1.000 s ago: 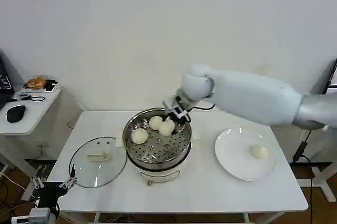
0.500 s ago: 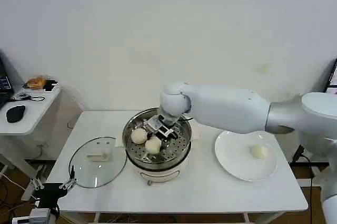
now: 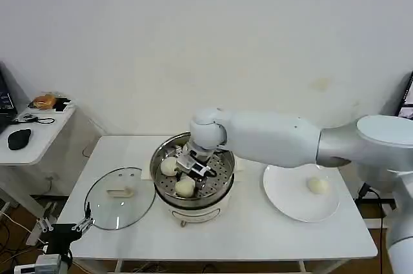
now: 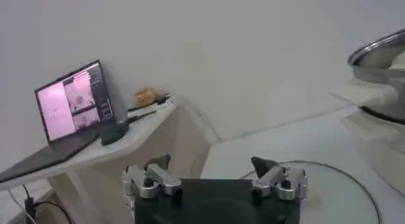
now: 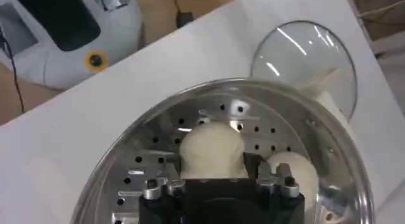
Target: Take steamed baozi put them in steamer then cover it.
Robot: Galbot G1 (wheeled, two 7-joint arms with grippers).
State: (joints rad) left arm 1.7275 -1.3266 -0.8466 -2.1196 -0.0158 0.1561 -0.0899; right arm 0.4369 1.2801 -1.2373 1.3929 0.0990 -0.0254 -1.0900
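One baozi (image 3: 318, 185) waits on the plate (image 3: 284, 200), well off your right end effector (image 5: 212, 174), clamped on a baozi (image 5: 211, 149) inside the steamer (image 3: 166, 187); left end effector (image 4: 214, 180) apart.

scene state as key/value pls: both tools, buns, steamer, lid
right tool: low inside the steamer, closed on a baozi at the near part of the tray
left tool: open, parked low at the table's front left corner, near the cover
steamer: table centre, uncovered
baozi in steamer: the held one plus another baozi on the tray's left; more may be hidden behind the arm
baozi on plate: one, resting on the white plate
cover: flat on the table, left of the steamer
task stage: loading, cover not yet on
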